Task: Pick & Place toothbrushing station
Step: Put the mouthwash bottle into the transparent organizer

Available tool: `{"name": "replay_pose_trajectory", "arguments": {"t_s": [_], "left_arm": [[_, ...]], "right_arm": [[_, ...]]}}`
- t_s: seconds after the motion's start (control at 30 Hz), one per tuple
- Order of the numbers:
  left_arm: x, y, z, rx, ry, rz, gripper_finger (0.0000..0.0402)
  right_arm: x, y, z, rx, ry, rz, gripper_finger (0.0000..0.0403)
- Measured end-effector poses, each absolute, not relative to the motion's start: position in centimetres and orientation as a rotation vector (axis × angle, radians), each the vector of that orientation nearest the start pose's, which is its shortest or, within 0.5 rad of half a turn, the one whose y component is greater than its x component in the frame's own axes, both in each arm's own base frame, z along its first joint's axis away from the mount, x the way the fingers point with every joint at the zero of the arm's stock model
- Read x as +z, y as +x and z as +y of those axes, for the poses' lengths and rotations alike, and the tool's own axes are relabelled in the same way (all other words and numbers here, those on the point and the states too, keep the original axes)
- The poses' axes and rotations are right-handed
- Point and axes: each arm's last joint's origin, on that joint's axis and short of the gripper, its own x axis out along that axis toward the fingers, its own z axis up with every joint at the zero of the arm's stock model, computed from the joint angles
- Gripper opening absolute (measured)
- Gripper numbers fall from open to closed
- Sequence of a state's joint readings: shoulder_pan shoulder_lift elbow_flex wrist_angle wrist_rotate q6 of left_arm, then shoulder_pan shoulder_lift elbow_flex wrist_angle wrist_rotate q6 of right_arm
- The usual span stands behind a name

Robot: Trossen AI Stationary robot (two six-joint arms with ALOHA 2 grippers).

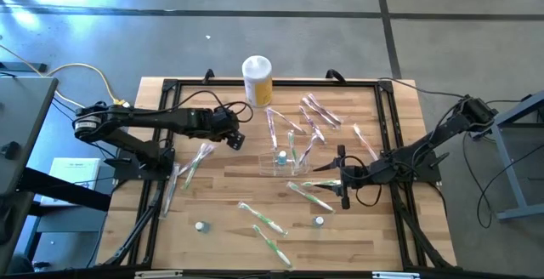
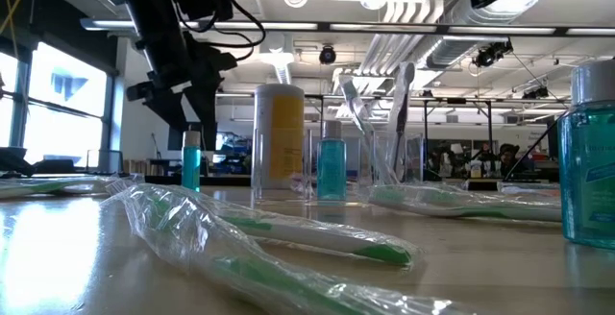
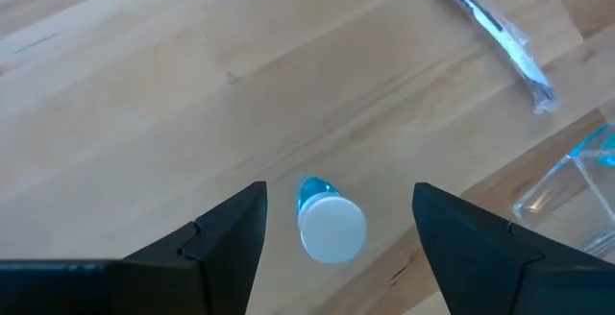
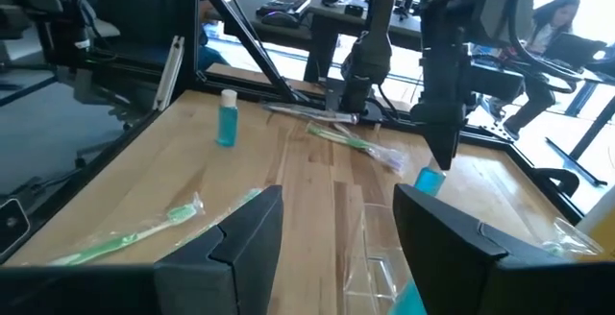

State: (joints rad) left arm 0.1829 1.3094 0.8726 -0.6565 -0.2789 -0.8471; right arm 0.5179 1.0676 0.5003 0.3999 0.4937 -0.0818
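Sitting near the middle of the wooden table (image 1: 212,253), the toothbrushing station (image 1: 283,167) is a nearly colourless holder with a small blue bottle (image 1: 281,155) and a few wrapped toothbrushes standing in it; its long axis appears to run across the table from one arm's side toward the other's, though its clear walls make the outline hard to trace. The right gripper (image 1: 341,179) is held high above the table, over the station's end on the right arm's side with its fingers pointed toward it; in the right wrist view the clear wall shows low between the two dark fingers, which stand partly apart with nothing between them. The left gripper (image 1: 236,139) hovers near the station's other end, toward the far side of the table, its fingers spread wide over a white-capped blue bottle (image 3: 325,221) on the bare wood, a corner of the clear holder showing off to one side in its wrist view. Judged from this, the right arm would have to come well down to reach the holder. A yellow canister (image 1: 257,80) stands at the far edge, and wrapped toothbrushes lie scattered around.
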Motion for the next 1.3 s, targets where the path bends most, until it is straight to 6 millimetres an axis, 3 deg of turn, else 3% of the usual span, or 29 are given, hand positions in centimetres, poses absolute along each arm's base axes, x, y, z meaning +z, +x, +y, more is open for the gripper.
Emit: {"name": "replay_pose_trajectory", "arguments": {"t_s": [0.3,0.67,1.3], "left_arm": [[22.3,23.5,5.2,0.872,-0.707,0.873,0.0255],[20.8,23.1,5.1,0.887,-0.722,0.879,0.0255],[19.1,24.6,5.3,0.879,-0.723,0.896,0.0255]], "right_arm": [[23.8,20.2,9.7,0.020,-0.158,0.146,0.0192],[23.8,20.0,10.0,0.034,-0.157,0.146,0.0192],[23.6,20.0,10.0,0.032,-0.140,0.165,0.0192]]}}
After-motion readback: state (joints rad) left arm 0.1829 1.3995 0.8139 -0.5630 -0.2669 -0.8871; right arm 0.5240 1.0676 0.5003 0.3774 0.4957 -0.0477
